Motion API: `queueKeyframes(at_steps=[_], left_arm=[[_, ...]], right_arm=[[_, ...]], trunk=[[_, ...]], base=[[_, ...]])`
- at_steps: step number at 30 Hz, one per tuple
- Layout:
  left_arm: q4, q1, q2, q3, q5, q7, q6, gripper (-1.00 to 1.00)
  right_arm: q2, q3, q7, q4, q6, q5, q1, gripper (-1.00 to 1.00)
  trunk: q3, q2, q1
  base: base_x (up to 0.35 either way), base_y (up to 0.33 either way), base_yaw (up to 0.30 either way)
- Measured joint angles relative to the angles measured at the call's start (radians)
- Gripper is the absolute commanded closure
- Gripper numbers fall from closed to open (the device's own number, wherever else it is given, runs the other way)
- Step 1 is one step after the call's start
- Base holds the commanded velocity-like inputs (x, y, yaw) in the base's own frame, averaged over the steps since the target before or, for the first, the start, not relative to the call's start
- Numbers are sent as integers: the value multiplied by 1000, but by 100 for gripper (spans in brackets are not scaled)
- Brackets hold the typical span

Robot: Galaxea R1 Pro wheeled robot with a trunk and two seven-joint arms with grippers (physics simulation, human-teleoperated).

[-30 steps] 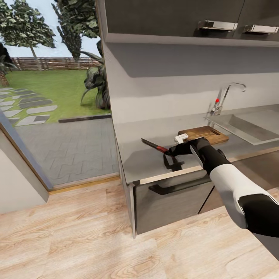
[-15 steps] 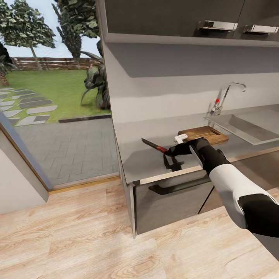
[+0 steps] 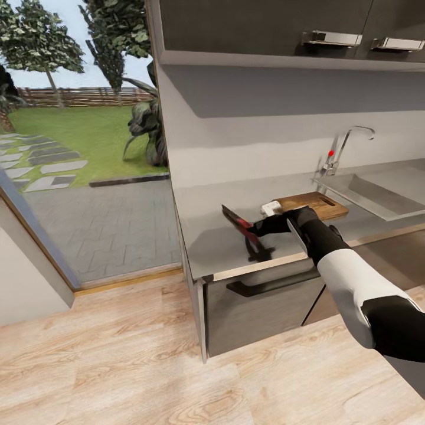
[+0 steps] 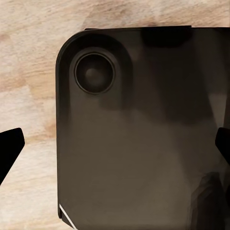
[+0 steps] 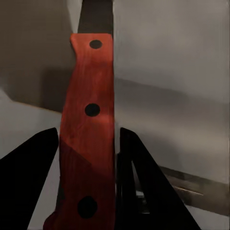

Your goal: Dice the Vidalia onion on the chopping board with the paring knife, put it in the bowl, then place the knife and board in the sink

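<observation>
R hand (image 3: 258,227) pinches red-handled, dark-bladed paring knife (image 3: 237,222) above grey reflective counter (image 3: 206,242), nr front edge; brown wooden chopping board (image 3: 316,203) just beside. L hand: spread.

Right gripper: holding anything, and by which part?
Yes. The right gripper is shut on the paring knife, gripping it by its red handle, blade pointing away.

The grey countertop (image 3: 212,245) runs along the wall above dark cabinets (image 3: 254,310). The board (image 3: 316,203) lies flat on it, just beside the sink (image 3: 378,198), which is set into the counter with its faucet (image 3: 342,144) behind.
</observation>
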Motion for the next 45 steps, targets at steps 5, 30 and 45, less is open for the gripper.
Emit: queueKeyframes(at_steps=[5,30,45], left_arm=[[0,0,0,0,0,0,0,-100],[-2,0,0,0,0,0,0,-100],[-2,0,0,0,0,-1,0,-100]], right_arm=[[-1,-1,5,-30,1,0,0,100],[-39,-6,74,-132,9,0,0,100],[-69,-8,76,-132,10,-4,0,100]], trunk=[[0,0,0],[0,0,0],[0,0,0]], base=[[0,0,0],[0,-47,0],[0,-299,0]])
